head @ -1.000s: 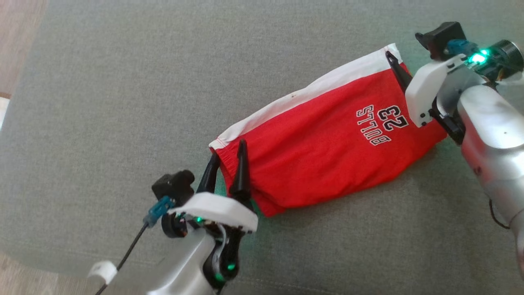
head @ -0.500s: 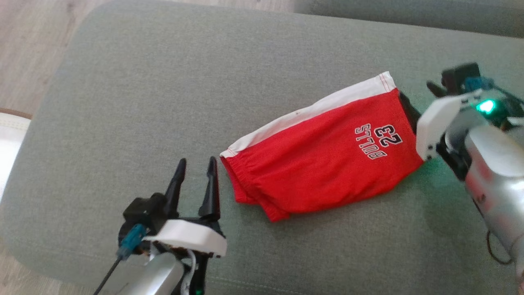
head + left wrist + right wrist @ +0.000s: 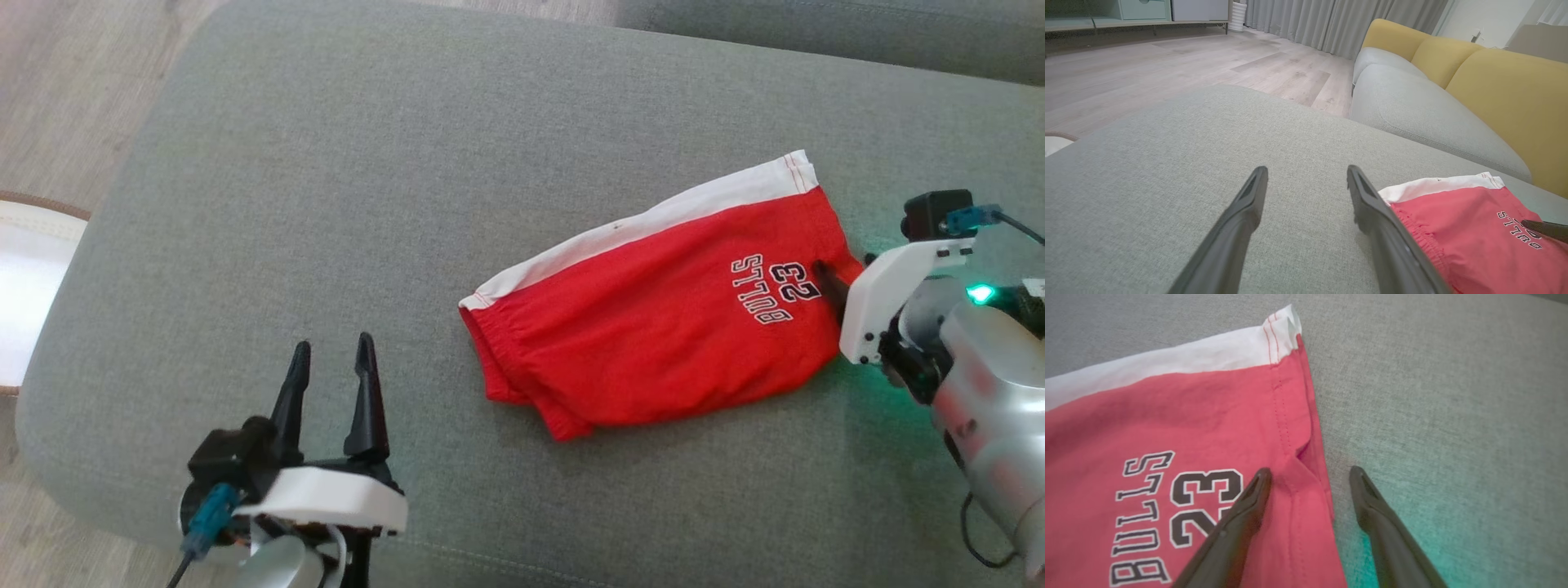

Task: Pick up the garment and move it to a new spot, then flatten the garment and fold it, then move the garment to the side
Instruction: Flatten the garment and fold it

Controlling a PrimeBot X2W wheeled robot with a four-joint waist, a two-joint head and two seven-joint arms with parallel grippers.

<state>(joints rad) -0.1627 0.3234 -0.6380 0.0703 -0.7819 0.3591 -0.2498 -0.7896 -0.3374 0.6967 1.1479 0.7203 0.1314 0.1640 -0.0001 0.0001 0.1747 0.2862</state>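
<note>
Shorts, red with a white side stripe and BULLS 23 print, lie flat on grey seat cushion, right of its middle. Hem end points toward the cushion's right edge, elastic waistband end toward its centre. Left gripper is near the cushion's front-left corner, fingers spread, nothing between them, clear of the waistband. Right gripper is at the hem end, fingers spread, straddling the hem edge: one finger over red fabric beside the 23, the other over bare cushion. Contact with cloth unclear. Yellow backrest and wood floor beyond the cushion.
</note>
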